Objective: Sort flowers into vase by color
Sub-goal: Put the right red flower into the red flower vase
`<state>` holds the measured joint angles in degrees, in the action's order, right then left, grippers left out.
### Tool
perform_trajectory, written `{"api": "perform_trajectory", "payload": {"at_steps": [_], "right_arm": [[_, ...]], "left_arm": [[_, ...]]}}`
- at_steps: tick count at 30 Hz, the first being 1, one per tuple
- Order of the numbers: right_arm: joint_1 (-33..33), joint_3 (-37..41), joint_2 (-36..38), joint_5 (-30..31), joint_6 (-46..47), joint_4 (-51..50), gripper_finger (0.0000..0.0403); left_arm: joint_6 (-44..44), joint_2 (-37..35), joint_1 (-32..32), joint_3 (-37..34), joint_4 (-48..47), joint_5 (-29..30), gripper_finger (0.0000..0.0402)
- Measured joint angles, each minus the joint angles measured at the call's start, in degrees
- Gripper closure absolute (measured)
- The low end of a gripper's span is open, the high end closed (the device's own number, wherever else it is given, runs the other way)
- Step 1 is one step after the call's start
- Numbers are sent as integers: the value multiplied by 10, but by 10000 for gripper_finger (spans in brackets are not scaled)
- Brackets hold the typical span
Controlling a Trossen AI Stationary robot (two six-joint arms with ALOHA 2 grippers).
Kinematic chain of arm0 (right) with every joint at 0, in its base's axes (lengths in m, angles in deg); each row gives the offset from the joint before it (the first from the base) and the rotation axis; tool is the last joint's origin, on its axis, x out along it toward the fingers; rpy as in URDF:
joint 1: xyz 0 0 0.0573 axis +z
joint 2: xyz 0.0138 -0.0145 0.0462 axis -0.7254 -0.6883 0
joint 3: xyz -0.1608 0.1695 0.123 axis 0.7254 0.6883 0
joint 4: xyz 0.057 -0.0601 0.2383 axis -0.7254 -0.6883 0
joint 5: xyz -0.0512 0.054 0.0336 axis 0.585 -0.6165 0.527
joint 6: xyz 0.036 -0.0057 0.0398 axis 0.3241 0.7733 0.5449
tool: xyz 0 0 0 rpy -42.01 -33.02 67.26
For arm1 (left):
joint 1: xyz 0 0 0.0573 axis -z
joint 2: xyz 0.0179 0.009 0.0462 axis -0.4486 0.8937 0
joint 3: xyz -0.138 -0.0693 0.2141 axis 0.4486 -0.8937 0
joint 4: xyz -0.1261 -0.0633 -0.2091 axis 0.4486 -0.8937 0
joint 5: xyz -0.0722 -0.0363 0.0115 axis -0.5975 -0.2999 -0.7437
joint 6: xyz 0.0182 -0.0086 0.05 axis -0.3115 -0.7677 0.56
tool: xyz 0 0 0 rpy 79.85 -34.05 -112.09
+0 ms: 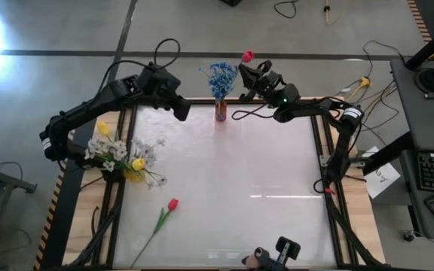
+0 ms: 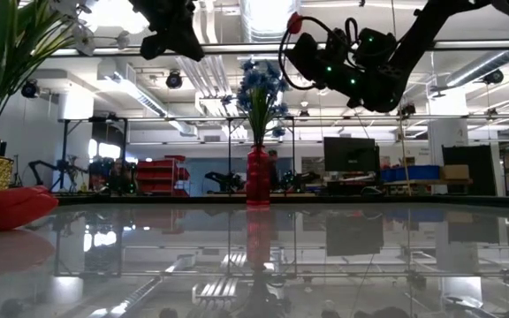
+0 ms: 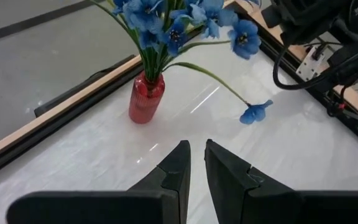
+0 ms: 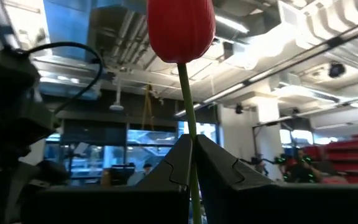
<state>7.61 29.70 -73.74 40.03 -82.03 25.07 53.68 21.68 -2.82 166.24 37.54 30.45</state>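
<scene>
My right gripper (image 1: 252, 69), upper centre, pinches a red tulip (image 1: 247, 56) by its stem; I'd keep it upright over the red vase (image 1: 221, 111).

No readable text, labels, brands, numbers or signs in any view.

light: bright, from overhead ceiling lamps | glare: blown-out patch upper left of high view; streaks on glossy table (image 1: 224, 181) | low view: mirror reflections, backlit silhouettes
</scene>
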Motion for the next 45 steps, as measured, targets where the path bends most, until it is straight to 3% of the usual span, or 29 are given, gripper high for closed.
{"api": "perform_trajectory", "payload": {"at_steps": [19, 45], "right_arm": [[3, -3, -13, -85, 68, -102, 390], [47, 6, 13, -149, 43, -200, 390]], "left_arm": [[5, -27, -2, -57, 21, -18, 363], [33, -59, -18, -57, 21, -13, 363]]}}
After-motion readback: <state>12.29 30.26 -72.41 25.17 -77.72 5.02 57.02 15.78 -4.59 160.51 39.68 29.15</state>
